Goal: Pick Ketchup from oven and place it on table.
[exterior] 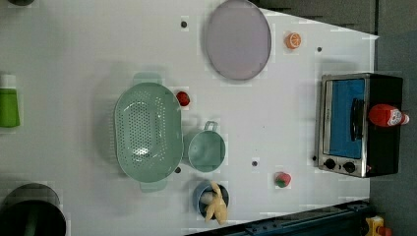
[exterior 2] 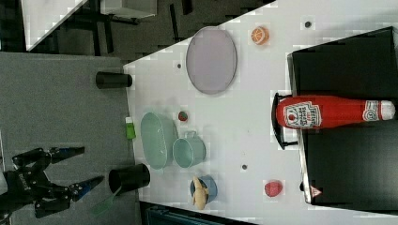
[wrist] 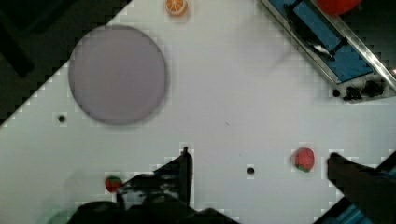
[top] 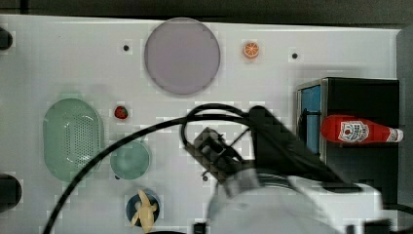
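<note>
red ketchup bottle [top: 361, 130] lies on top of the black toaster oven [top: 363, 161], untouched. my gripper [exterior 2: 60, 178] hangs spread and empty, well apart from it. nothing done yet: reach, grasp, lift, then set it on the white table [top: 73, 63].

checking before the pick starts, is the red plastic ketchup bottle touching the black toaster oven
Touching. In the right view the red plastic ketchup bottle lies flat on the top of the black toaster oven; the top view shows the same, no gap beneath it.
</note>
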Motion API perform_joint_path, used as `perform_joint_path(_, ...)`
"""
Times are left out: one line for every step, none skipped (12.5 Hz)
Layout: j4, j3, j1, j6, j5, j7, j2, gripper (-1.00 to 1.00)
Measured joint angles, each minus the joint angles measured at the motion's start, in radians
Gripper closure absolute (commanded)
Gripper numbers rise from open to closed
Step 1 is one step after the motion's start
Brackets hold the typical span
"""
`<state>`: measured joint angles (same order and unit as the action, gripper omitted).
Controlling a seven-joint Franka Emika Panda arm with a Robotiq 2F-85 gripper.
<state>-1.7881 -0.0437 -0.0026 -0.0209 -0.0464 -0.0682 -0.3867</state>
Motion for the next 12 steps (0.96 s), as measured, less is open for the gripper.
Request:
perform_joint_path(0.000, -0.016, -0.008, 0.029, 0.013, -0.003, 0.011, -1.00)
perform_joint_path(-0.014, -0.041, -0.016, 0.070, 0.020, -0.005, 0.032, -1.00)
perform_joint_path(-0.024, -0.080, -0.021, 0.100, 0.018, -0.005, 0.067, -1.00)
perform_joint_path(-0.029, -0.121, -0.036, 0.126, 0.019, -0.005, 0.116, -1.00)
perform_joint_path(-0.039, -0.181, -0.041, 0.171, 0.023, -0.005, 0.171, -1.00)
perform_joint_path(-0.058, -0.244, -0.044, 0.231, 0.026, -0.005, 0.228, -1.00)
perform_joint_path(-0.071, -0.288, -0.065, 0.284, 0.016, -0.006, 0.288, -1.00)
perform_joint_path(-0.072, -0.331, -0.081, 0.313, 0.022, -0.006, 0.355, -1.00)
perform_joint_path(-0.071, -0.375, -0.094, 0.320, 0.032, -0.006, 0.417, -1.00)
perform_joint_path(-0.076, -0.397, -0.118, 0.345, 0.017, -0.006, 0.469, -1.00)
perform_joint_path(-0.093, -0.419, -0.130, 0.406, 0.005, -0.006, 0.503, -1.00)
perform_joint_path(-0.095, -0.456, -0.128, 0.461, 0.014, -0.007, 0.531, -1.00)
